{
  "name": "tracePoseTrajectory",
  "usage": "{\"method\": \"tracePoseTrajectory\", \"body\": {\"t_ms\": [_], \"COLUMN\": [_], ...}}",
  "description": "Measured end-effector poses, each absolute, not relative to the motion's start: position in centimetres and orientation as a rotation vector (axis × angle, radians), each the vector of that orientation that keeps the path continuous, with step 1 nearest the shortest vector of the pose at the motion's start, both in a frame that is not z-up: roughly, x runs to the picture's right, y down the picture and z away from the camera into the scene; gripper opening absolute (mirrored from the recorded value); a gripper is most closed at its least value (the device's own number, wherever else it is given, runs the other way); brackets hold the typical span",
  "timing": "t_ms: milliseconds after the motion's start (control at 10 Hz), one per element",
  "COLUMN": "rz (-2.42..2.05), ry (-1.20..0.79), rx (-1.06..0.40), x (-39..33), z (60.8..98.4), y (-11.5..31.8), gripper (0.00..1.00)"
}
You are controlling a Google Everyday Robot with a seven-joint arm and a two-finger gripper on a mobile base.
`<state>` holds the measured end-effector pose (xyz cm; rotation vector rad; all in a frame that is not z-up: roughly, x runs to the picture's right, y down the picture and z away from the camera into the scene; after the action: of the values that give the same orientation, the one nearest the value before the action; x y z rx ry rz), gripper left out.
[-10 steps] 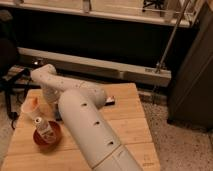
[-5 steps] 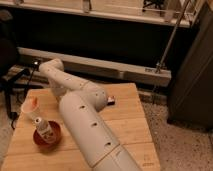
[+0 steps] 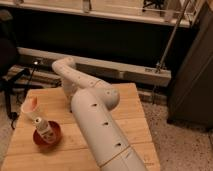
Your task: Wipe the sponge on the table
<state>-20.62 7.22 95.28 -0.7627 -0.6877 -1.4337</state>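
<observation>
One table (image 3: 134, 122), one red bowl (image 3: 55, 133) — gripper hidden (behind arm (image 3: 97, 117)).

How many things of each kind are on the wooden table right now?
Red bowl: 1
Bottle, standing in the bowl: 1
Pale cup with something orange on top: 1
Sponge: 0 in view
Total: 3 on the table
The gripper is out of sight, hidden behind the arm.

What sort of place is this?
Probably a lab or workshop, not a home: a white robot arm reaches over a plain wooden table, beside a speckled hard floor and a dark cabinet. Its claw is hidden behind the arm.
</observation>
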Motion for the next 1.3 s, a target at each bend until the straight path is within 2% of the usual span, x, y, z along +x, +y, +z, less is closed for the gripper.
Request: {"method": "tracePoseTrajectory", "body": {"t_ms": [400, 1300], "rz": [-1.379, -1.375], "ry": [-0.663, -0.737], "rx": [-0.772, -0.821], "x": [-17.1, -15.8], "z": [93.6, 89.4], "y": [8.2, 17.2], "gripper": [0.0, 0.0]}}
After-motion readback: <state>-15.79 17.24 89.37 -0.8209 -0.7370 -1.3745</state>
